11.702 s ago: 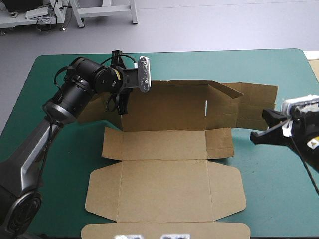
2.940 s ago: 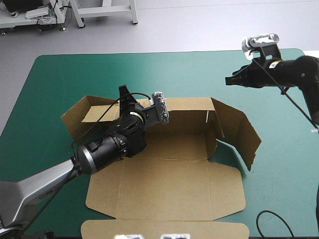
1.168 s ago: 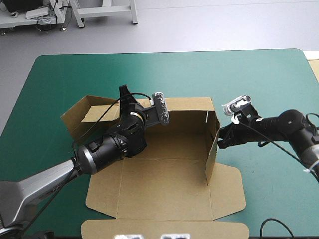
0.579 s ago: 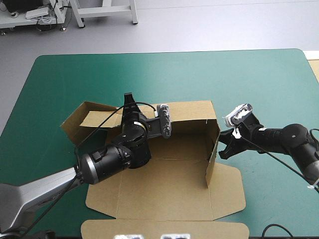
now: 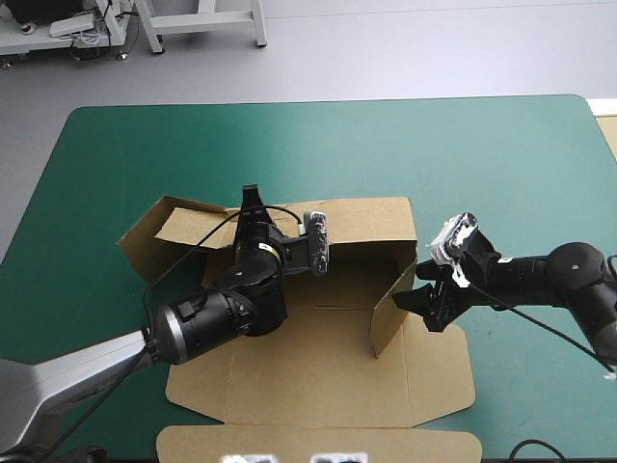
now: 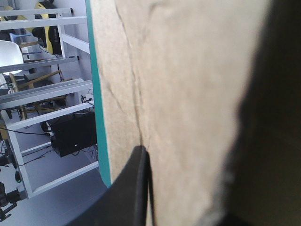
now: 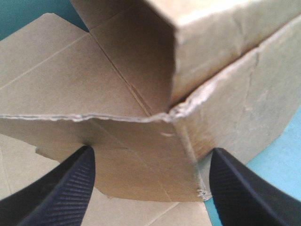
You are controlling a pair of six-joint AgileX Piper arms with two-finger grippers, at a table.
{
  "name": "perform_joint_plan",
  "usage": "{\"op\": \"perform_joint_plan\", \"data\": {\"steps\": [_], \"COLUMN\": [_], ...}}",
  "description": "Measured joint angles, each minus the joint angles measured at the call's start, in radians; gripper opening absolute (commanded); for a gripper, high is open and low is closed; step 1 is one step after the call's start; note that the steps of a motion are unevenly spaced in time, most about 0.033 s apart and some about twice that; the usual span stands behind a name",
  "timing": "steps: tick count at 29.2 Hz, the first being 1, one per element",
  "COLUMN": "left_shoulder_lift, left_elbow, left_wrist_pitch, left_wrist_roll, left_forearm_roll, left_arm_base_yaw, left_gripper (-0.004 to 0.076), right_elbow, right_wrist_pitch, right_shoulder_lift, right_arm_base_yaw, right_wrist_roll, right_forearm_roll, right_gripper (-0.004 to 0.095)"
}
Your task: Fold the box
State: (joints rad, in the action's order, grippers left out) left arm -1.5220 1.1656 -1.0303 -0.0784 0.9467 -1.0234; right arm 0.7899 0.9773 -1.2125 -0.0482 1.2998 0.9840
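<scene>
Box (image 5: 318,357), brown board, mid-surface (image 5: 482,154), far wall (image 5: 366,217) and right wall (image 5: 390,313) standing: judged light, stiff, bending only at scores, best gripped at a wall's top edge; left claw (image 5: 248,201) pinching far wall, right claw (image 5: 424,304) spread wide, empty, outside right wall.

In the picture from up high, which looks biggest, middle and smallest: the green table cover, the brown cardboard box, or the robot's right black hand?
1. The teal-green table cover, by far the biggest.
2. The brown cardboard box, partly folded.
3. The right black two-fingered hand, clearly the smallest.
</scene>
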Motion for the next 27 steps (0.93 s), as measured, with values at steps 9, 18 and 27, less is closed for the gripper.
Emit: {"op": "perform_joint_plan", "data": {"steps": [9,18,27], "left_shoulder_lift": [0.010,0.010,-0.024], "left_elbow": [0.000,-0.029,-0.030], "left_wrist_pitch": [0.008,0.030,0.015], "left_wrist_roll": [-0.051,-0.083,-0.074], "left_forearm_roll": [-0.055,-0.036,0.023], "left_arm_base_yaw": [0.000,0.000,-0.001], "left_gripper": [-0.0009,-0.0009,-0.0009], "right_elbow": [0.000,0.000,-0.006], "right_wrist_pitch": [-0.010,-0.120,-0.313], "right_shoulder_lift": [0.000,0.000,0.000], "right_arm_base_yaw": [0.000,-0.059,-0.121], "right_wrist_roll": [0.027,0.030,-0.025], "right_forearm_roll": [0.029,0.028,0.029], "right_gripper": [0.0644,0.0608,0.0598]}}
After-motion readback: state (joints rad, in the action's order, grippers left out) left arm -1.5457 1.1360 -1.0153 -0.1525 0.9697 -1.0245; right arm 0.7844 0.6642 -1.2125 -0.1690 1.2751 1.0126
